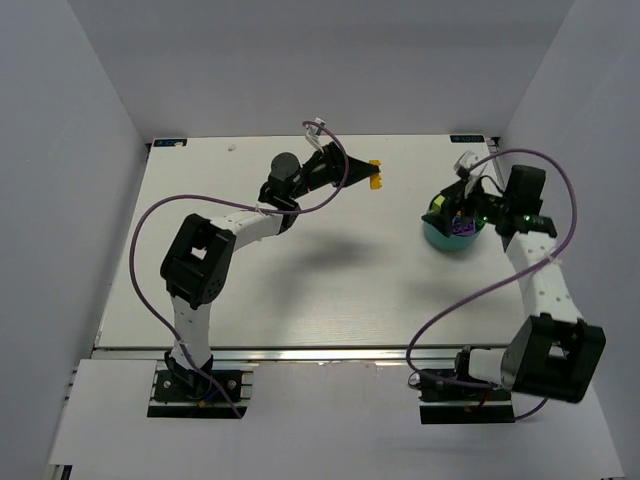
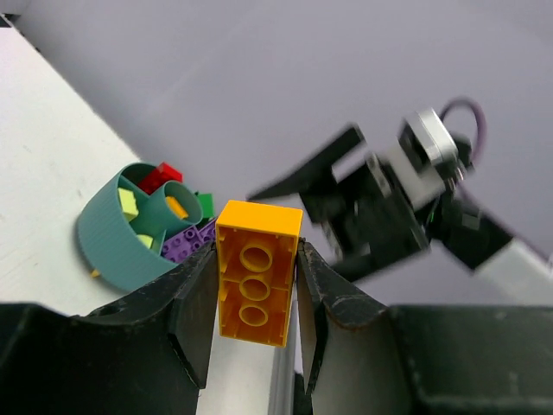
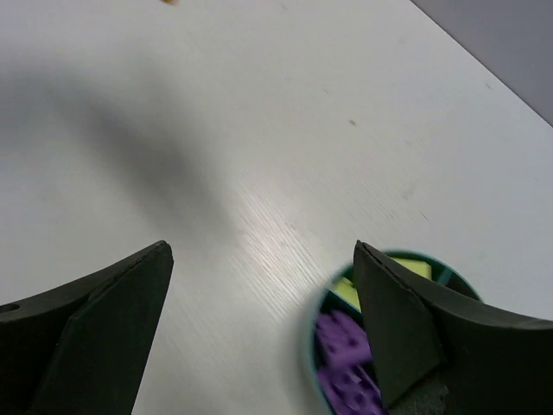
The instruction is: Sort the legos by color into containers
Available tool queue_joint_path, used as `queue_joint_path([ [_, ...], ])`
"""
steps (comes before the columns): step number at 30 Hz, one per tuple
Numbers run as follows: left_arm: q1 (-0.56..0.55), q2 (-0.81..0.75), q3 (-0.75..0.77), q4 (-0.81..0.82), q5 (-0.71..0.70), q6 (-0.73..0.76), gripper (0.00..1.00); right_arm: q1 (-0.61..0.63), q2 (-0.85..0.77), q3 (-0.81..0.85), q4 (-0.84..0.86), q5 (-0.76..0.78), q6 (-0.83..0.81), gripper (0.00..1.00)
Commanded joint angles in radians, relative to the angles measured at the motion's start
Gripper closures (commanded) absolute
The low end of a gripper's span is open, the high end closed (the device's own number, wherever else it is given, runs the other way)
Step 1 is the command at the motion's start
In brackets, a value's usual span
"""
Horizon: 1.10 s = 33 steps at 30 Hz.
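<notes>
This looks like a robotics lab test cell. A bare white table (image 1: 300,300) is boxed in on three sides by plain white panels (image 1: 300,60). Two small arms, left (image 1: 200,265) and right (image 1: 545,290), are bolted to a metal rail (image 1: 320,353) along the table's near edge. Purple cables (image 1: 540,153) loop loose over the arms, and small blue labels (image 1: 170,141) mark the table's far corners.

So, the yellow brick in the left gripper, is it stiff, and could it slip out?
Probably stiff: the yellow brick shows straight edges in the left gripper. Likely light, as its underside looks hollow. Its smooth sides might slip, since only two fingers pinch it.
</notes>
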<state>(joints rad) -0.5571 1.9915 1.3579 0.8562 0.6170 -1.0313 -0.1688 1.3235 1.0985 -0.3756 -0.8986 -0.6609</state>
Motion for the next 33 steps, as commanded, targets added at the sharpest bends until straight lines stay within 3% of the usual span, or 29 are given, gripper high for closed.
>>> queue_joint_path([
  [1,-0.009,0.007,0.026,0.121,-0.048,-0.104,1.0,0.087,-0.123,-0.176,0.413,-0.073,0.254,0.1],
  [4,-0.012,0.021,0.026,0.17,-0.056,-0.144,1.0,0.201,-0.142,-0.238,0.561,-0.03,0.438,0.11],
  [9,-0.018,0.024,0.018,0.214,-0.048,-0.168,1.0,0.253,-0.086,-0.227,0.826,0.017,0.783,0.12],
  [16,-0.021,0.001,-0.02,0.242,-0.04,-0.156,1.0,0.276,0.048,-0.105,0.899,0.04,1.095,0.16],
  [29,-0.024,-0.005,-0.054,0.277,-0.007,-0.139,1.0,0.308,0.106,-0.078,0.969,-0.005,1.232,0.2],
  [32,-0.026,-0.005,-0.048,0.271,0.001,-0.128,1.0,0.305,0.097,-0.06,0.928,-0.023,1.171,0.21],
  [33,-0.026,-0.007,-0.043,0.259,0.003,-0.103,1.0,0.299,0.079,-0.048,0.837,-0.025,1.061,0.21],
])
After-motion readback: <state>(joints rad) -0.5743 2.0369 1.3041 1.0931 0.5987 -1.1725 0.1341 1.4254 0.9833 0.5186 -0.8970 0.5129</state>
